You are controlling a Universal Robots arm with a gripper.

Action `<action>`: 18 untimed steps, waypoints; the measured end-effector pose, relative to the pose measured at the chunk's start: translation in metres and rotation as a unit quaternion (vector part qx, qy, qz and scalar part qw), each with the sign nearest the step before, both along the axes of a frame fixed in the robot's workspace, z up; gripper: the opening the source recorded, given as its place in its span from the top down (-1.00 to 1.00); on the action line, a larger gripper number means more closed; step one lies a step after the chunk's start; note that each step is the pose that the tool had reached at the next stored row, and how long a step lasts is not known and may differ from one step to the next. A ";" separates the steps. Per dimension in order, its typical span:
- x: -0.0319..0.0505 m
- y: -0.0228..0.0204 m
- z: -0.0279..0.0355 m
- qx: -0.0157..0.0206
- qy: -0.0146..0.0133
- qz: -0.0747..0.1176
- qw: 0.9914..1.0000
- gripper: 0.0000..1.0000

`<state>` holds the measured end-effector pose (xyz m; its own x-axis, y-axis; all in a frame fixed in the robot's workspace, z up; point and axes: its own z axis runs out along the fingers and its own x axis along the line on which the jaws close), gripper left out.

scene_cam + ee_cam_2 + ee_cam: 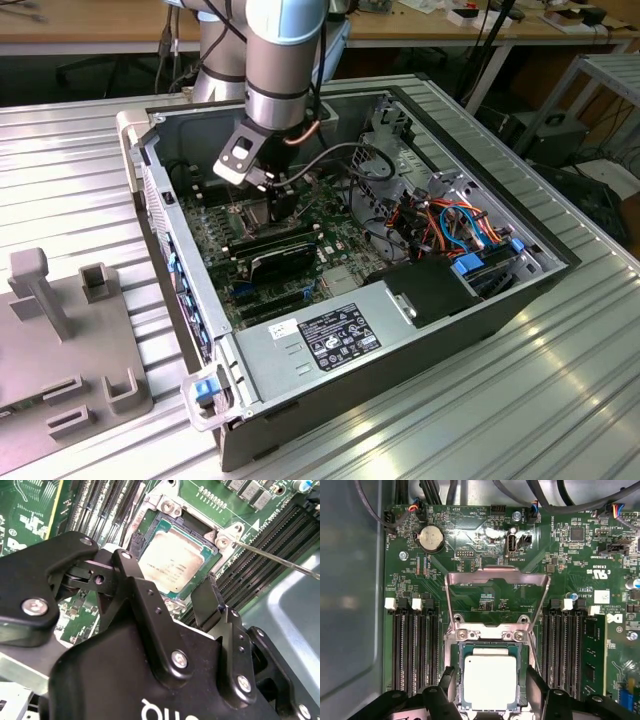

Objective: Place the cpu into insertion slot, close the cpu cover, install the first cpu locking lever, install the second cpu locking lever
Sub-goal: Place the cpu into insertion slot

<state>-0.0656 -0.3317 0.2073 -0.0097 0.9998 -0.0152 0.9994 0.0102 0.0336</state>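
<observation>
The cpu point(490, 680) point(175, 562), a flat square chip with a dull silver top, lies flat inside the insertion slot point(490, 631) point(167, 505). The cpu cover point(496, 576), a silver frame with a big window, stands swung back from the socket on its hinge. My gripper point(491, 677) point(167, 575) hovers just over the chip, open. One black finger point(447, 680) is on each side of the chip, with a small gap to its edges. A thin wire locking lever point(280, 562) sticks out unlatched beside the socket. In the exterior view the gripper point(275, 205) reaches down into the open computer case.
Long black memory slots point(415, 645) point(565, 645) flank the socket on both sides. A coin battery point(431, 537) and cables lie beyond the raised cover. The case wall point(350, 605) is close by. A power supply point(330, 335) and a grey fixture point(60, 340) sit nearer the exterior camera.
</observation>
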 end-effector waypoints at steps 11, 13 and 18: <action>0.0000 0.0000 0.0150 0.000 0.004 0.000 1.000 0.18; 0.0000 0.0000 0.0150 0.000 0.004 0.000 1.000 0.43; 0.0000 0.0000 0.0151 0.000 0.005 0.000 1.000 0.79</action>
